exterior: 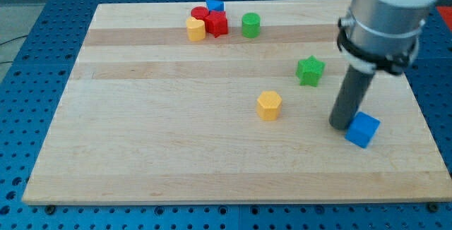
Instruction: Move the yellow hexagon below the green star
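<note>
A pale wooden board made of long glued strips fills most of the view. It lies on a blue perforated table whose dotted holes show along every edge of the board, and a dark object at the view's top is cut off by the frame.

My tip stands on the board at the lower end of a dark rod that hangs from a grey and white arm; the upper arm is cut off at the view's top right corner. The rod has no jaws and holds nothing. The tip sits just beside the blue cube, at the cube's 9 o'clock, and whether they touch is hard to tell.

The yellow hexagon lies near the board's middle, at about 8 o'clock from the green star and apart from it. The tip is at about 5 o'clock from the star.

Toward the view's top, 4 blocks crowd together: a yellow block, a red cylinder, a red block of unclear shape, and a blue block partly hidden behind it. A green cylinder stands just at their 3 o'clock side.
</note>
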